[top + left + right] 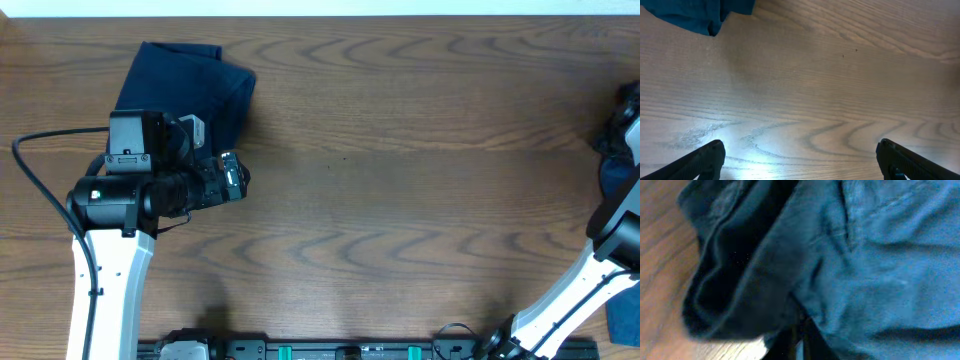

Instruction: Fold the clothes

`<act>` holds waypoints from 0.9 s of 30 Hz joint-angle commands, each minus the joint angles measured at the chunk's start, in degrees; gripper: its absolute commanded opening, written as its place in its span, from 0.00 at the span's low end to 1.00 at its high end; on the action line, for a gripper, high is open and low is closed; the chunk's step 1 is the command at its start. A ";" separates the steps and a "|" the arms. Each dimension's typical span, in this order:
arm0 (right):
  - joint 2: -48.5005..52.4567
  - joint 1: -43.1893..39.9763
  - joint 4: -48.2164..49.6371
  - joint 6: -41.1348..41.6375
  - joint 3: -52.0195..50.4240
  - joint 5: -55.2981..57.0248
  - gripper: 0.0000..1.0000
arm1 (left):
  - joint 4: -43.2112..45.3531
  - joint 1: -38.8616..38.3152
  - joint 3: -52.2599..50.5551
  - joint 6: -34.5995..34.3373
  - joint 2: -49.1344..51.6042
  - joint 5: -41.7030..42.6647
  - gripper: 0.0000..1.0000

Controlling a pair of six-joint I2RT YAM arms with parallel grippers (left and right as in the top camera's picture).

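You had one dark navy fabric garment [185,85] looking folded; the left gripper's [800,152] jaws gaped empty. The right gripper's [799,337] jaws couldn't be read against a rumpled blue fabric garment [865,270], not yet folded.

You have a wooden table [400,200] with a bold, smooth grain, which looks brown and matt from overhead but takes a pale sheen where light strikes it in the left wrist view. The folded navy garment [185,85] on it is soft, matt woven cloth, and the blue garment [875,255] filling the right wrist view is the same dull cloth, creased, with raised stitched seams. The fingers [700,162] of the left gripper [800,150] look like matt black plastic, and the left arm's link [105,290] is smooth, white and faintly glossy.
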 commanded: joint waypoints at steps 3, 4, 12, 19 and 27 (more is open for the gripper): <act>-6.47 2.84 -0.52 1.95 1.01 -5.60 0.01 | -0.48 -0.11 1.11 -0.52 -0.11 -0.04 0.98; -8.04 3.52 -0.55 2.51 1.01 -7.10 0.01 | -0.50 -0.11 1.11 -0.50 -0.11 -0.07 0.98; -19.56 13.94 -2.84 4.66 1.01 -18.47 0.01 | -0.79 -0.11 1.11 -0.52 -0.11 -0.04 0.98; -19.58 28.85 -6.03 5.70 0.83 -19.76 0.01 | -4.37 -0.11 1.11 -0.48 -0.15 -0.09 0.98; -19.45 31.87 -5.88 8.28 0.85 1.40 0.22 | -6.12 -0.11 1.11 -0.46 -0.15 -0.09 0.98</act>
